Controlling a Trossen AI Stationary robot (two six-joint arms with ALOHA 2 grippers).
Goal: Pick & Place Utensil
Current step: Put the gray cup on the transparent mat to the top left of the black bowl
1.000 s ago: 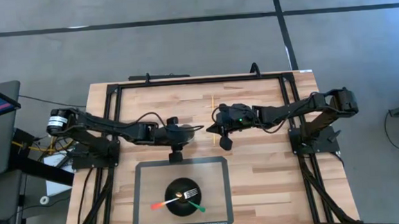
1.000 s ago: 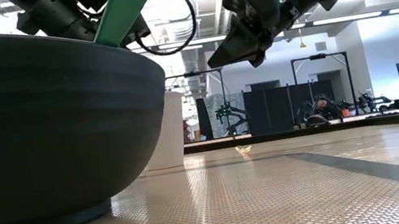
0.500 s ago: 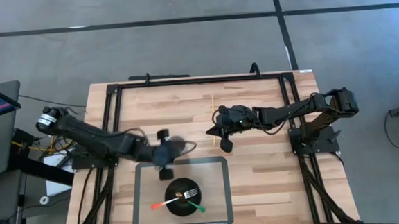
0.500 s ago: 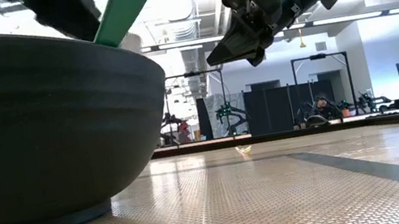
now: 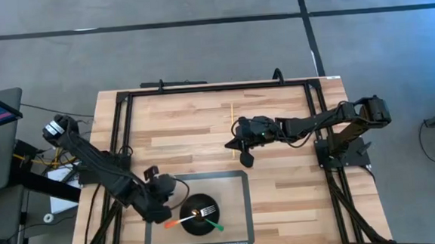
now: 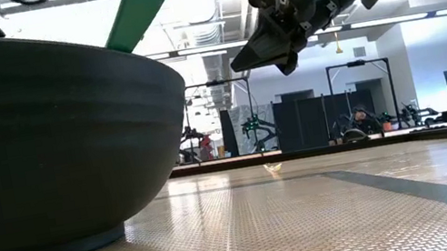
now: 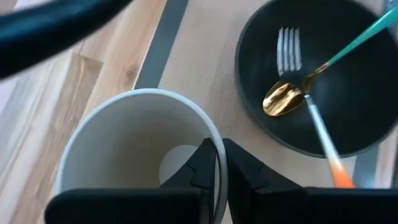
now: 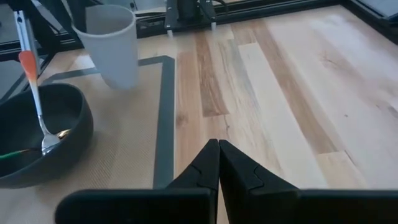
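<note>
A black bowl [image 5: 199,215] stands on a grey-edged mat [image 5: 247,211] near the front edge. In it lie a silver fork [image 7: 287,50] with a white-to-orange handle and a gold spoon [image 7: 283,98] with a green handle. My left gripper [image 5: 159,195] is just left of the bowl, shut on a white cup [image 7: 137,143] that stands upright at the mat's left side [image 8: 113,46]. My right gripper [image 5: 242,147] hangs shut above the bare wood at the table's middle, touching nothing. My left gripper has the cup's rim [image 7: 219,158] on the side toward the bowl, one finger [image 7: 200,163] inside the cup and one [image 7: 241,167] outside. The fingers come from above, pointing down. The cup is upright; whether its bottom rests on the mat cannot be told.
Black frame rails [image 5: 215,87] run along the table's far edge and down both sides. A thin wooden stick [image 5: 232,110] lies on the far part of the wood. Bare wood [image 8: 292,93] stretches between the mat and the far rail.
My left gripper has shut on the cup's rim and swung quickly from the table's middle toward the near left, ending beside the bowl. The cup has gone with it, leaving its place behind the bowl in the low view.
</note>
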